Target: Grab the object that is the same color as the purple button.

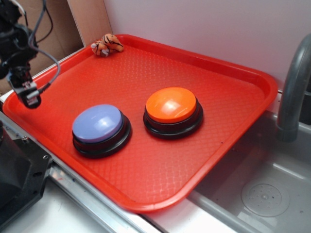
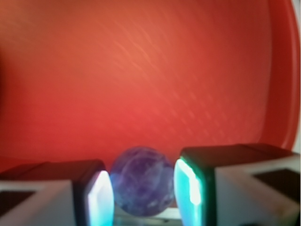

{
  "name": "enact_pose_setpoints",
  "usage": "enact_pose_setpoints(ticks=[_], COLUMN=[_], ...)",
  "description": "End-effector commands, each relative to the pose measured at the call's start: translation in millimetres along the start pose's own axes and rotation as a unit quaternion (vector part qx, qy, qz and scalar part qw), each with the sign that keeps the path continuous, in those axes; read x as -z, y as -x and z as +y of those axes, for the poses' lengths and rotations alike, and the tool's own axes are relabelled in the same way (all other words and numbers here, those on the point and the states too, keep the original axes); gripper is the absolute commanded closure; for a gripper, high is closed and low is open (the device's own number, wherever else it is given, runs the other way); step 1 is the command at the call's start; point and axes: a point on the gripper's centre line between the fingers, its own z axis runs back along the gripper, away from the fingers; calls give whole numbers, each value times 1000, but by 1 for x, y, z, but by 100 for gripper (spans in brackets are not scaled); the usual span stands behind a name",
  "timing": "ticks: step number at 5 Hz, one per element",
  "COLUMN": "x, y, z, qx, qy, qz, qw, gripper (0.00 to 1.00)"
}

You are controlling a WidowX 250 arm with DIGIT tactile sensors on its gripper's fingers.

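Note:
The object, a small glossy purple marble ball, sits between my gripper's two pads in the wrist view and touches both, with the red tray floor behind it. In the exterior view my gripper hangs over the tray's left rim, and the ball is too small or too hidden there to make out. The purple button, a lavender dome on a black base, stands on the tray's front left, a short way right of the gripper.
An orange-topped button stands right of the purple one. A small orange striped tiger toy lies at the far corner of the red tray. A grey faucet and a metal sink are at the right.

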Motion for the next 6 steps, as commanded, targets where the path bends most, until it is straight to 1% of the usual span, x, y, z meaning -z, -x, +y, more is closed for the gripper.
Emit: enact_pose_setpoints(ticks=[1, 2, 3, 4, 5, 6], x=[-72, -91, -111, -118, -118, -118], y=[-29, -45, -61, -68, -80, -100], z=[-11, -22, -43, -48, -47, -48], qx=[-12, -18, -34, -74, -94, -108], qy=[-28, -41, -61, -13, 2, 11], qz=[-42, -50, -70, -76, -76, -75], qw=[999, 998, 995, 994, 993, 991], gripper=[100, 100, 100, 100, 100, 100])
